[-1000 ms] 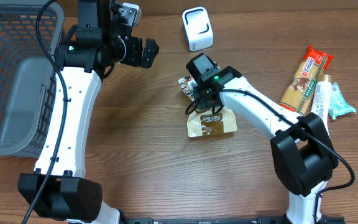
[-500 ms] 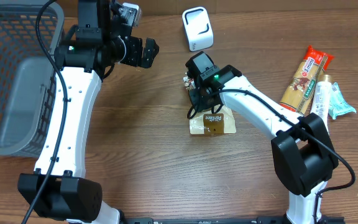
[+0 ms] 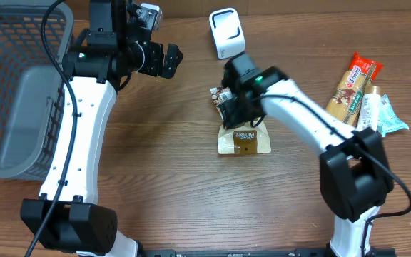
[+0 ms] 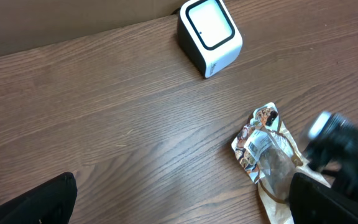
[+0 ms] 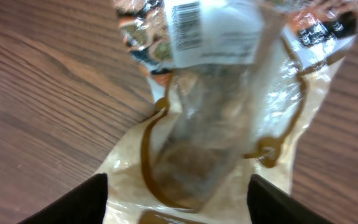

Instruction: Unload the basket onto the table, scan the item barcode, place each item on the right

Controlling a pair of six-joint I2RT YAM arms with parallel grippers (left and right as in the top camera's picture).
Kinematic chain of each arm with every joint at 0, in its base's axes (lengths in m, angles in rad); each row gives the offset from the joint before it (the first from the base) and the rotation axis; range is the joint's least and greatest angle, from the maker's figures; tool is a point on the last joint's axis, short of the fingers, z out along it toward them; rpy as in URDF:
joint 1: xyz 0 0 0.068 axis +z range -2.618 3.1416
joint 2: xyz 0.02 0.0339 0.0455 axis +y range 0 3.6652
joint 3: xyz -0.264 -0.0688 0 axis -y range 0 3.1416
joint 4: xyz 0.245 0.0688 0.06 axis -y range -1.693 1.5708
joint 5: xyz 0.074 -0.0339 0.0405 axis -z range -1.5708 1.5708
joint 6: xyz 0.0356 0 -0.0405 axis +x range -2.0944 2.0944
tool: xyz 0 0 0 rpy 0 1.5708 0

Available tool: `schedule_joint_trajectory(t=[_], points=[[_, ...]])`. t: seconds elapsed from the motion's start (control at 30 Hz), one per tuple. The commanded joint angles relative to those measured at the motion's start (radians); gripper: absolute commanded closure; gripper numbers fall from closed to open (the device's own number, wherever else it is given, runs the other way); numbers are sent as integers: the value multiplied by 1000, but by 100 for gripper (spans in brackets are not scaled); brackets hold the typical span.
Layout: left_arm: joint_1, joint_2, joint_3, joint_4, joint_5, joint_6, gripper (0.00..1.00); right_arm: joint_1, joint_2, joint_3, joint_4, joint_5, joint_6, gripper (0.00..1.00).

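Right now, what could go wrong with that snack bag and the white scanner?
1. The barcode on the snack bag faces up, and the scanner stands apart from it, so it may not read unless the bag gets lifted and turned.
2. The bag looks shiny and crinkly. The open right gripper above it might slip off or crumple the label.

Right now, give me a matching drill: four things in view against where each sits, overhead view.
Things:
1. white scanner
2. pastry bag
3. grey basket
4. long snack bar

Places:
A. left edge
B. far right
C. table centre
D. back centre

Pairs: 1-D, 2-C, 3-A, 4-B
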Motion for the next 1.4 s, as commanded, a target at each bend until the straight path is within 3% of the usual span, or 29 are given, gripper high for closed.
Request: schedule_joint_trajectory(t=[0.0, 0.1, 0.27, 0.57, 0.87, 1.0, 1.37], points=[[-7, -15, 9, 2, 2, 19, 0, -110, -66, 41, -21, -175, -28, 14], [-7, -15, 9, 2, 2, 19, 0, -200, -53, 28, -75, -293, -72, 8], [-7, -15, 9, 2, 2, 19, 1, -294, -8, -53, -126, -447, -85, 8], [-7, -15, 9, 2, 2, 19, 0, -298, 1, -221, -41, -550, -96, 6], [-7, -15, 9, 2, 2, 19, 0, -225, 1, -341, 200, -457, 124, 10], [-7, -15, 9, 2, 2, 19, 0, -156, 10, -346, 225, -307, 207, 11], [-7, -15, 9, 2, 2, 19, 0, -118, 12, -335, 269, -285, 259, 19]])
